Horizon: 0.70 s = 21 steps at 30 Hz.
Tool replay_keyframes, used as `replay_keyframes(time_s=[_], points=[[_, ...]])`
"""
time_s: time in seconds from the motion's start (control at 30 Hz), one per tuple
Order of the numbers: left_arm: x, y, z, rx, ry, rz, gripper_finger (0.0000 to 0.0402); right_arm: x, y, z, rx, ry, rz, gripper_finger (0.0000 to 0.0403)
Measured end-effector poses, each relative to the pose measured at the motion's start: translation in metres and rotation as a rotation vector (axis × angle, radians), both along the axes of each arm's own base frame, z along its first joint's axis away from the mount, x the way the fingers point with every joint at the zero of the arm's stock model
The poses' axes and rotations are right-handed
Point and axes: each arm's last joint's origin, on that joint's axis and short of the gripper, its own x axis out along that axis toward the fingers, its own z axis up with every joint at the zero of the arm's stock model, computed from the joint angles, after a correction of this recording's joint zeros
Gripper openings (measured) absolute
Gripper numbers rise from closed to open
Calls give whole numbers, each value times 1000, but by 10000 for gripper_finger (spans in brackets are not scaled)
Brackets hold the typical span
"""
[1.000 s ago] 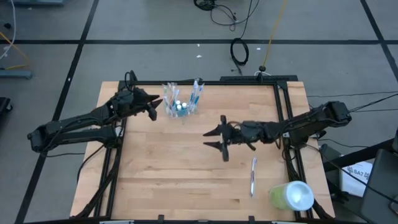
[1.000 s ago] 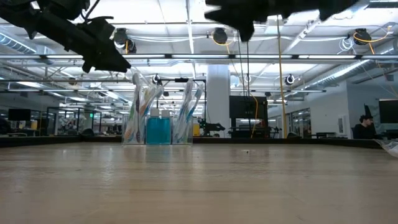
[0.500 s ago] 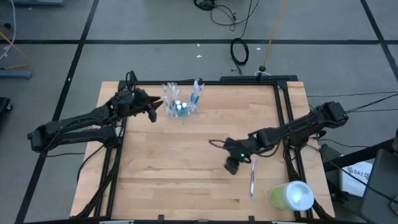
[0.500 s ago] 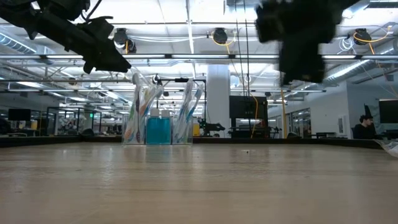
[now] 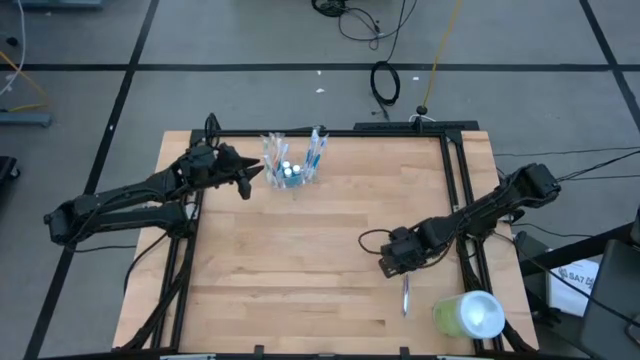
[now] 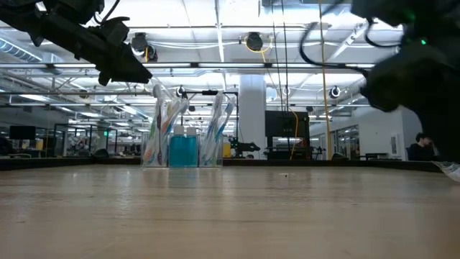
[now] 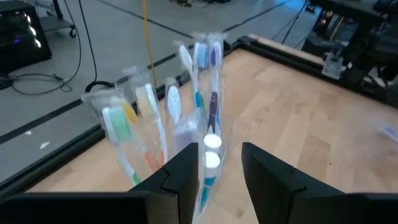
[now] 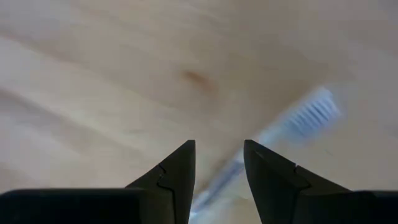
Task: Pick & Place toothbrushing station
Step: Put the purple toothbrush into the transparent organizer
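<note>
A small clear cup (image 5: pixel 291 170) stands upright on its base at the table's far side and holds several blue, green, orange and white toothbrushes and white-capped tubes; it also shows in the low view (image 6: pixel 183 147) and the left wrist view (image 7: pixel 186 134). My left gripper (image 7: pixel 219 152) is open and hovers just left of the cup (image 5: pixel 245 178), pointing at it. A loose blue-and-white toothbrush (image 5: pixel 405 294) lies flat on the table at the near right. My right gripper (image 5: pixel 393 263) is open, pointing down above the brush's far end (image 8: pixel 311 112).
A large lime-green cylinder with a white top stands upright at the table's near right corner, close to the loose toothbrush. A black frame (image 5: pixel 455 180) runs along the table's edges. Bare wood (image 5: pixel 290 270) fills the middle and near left.
My right gripper has gone from the table's middle toward the near right edge and down toward the loose toothbrush, tipping from level to pointing down. The cup and the toothbrush have stayed where they were.
</note>
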Motion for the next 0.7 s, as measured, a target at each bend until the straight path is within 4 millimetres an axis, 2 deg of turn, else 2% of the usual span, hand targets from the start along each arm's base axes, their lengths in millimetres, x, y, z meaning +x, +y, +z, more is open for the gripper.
replay_keyframes(time_s=[0.1, 0.23, 0.47, 0.57, 0.7], points=[[-1, 0, -2, 4, 30, -6, 127, -11, 1, -11, 27, 80, -52, 128], [-1, -1, -3, 3, 44, -8, 127, -15, 4, -14, 47, 114, -73, 128], [-1, -1, -3, -4, 40, -5, 127, -15, 1, -15, -59, 70, -100, 128], [-1, -1, -3, -4, 41, -5, 127, -13, 2, -15, -42, 48, -74, 128], [-1, -1, -3, -4, 41, -5, 127, -6, 4, -8, 7, -67, 11, 128]])
